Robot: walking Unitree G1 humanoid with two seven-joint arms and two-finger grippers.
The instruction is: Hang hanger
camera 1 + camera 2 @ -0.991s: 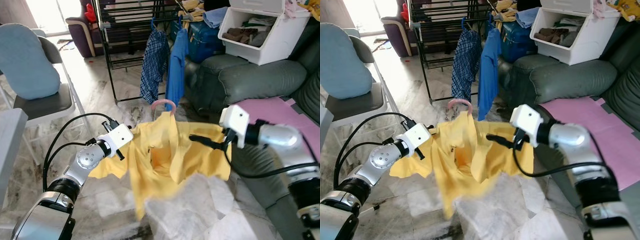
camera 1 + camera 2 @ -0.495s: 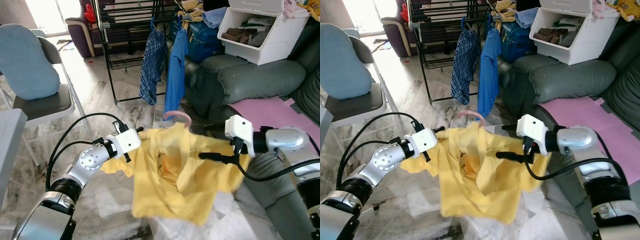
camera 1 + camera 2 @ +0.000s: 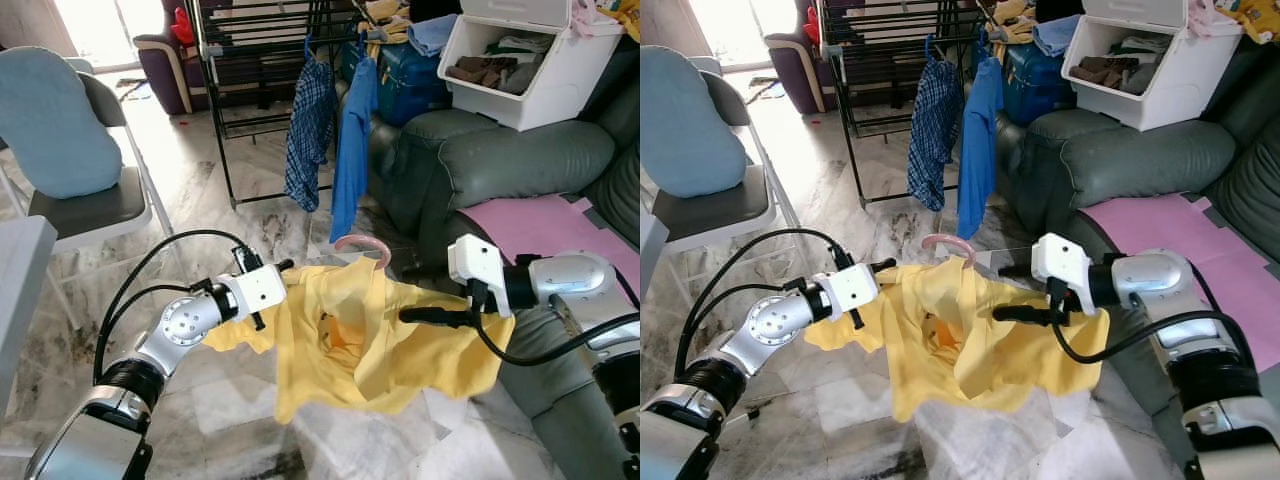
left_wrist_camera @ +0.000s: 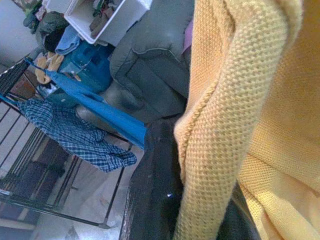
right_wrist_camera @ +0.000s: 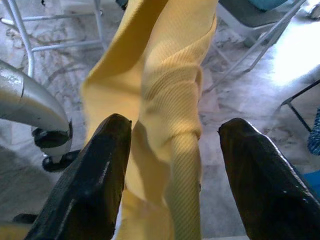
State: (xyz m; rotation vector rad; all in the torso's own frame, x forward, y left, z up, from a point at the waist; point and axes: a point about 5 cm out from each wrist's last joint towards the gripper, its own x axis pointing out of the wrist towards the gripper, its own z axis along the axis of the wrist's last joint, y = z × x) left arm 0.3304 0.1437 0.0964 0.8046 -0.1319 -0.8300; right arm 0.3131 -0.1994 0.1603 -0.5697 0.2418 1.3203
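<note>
While it droops between the two arms above the marble floor (image 3: 210, 385), the yellow knit shirt (image 3: 360, 345) bunches in loose folds; its pink hanger (image 3: 362, 246) shows just a hook, the rest hidden in cloth; the left gripper (image 3: 272, 288) pinches one shoulder; the right gripper (image 5: 172, 165) has its fingers spread around a fold.

I see a bright yellow knit shirt (image 3: 370, 340) on a pink hanger (image 3: 362, 246). At twelve o'clock hang a blue-and-white checked shirt (image 3: 310, 130) and a plain blue shirt (image 3: 352, 140) on a black rack (image 3: 250, 60). The sofa (image 3: 500, 165) at two o'clock is dark grey, its mat (image 3: 545, 225) pink. The floor (image 3: 200, 200) is pale grey-veined marble.
</note>
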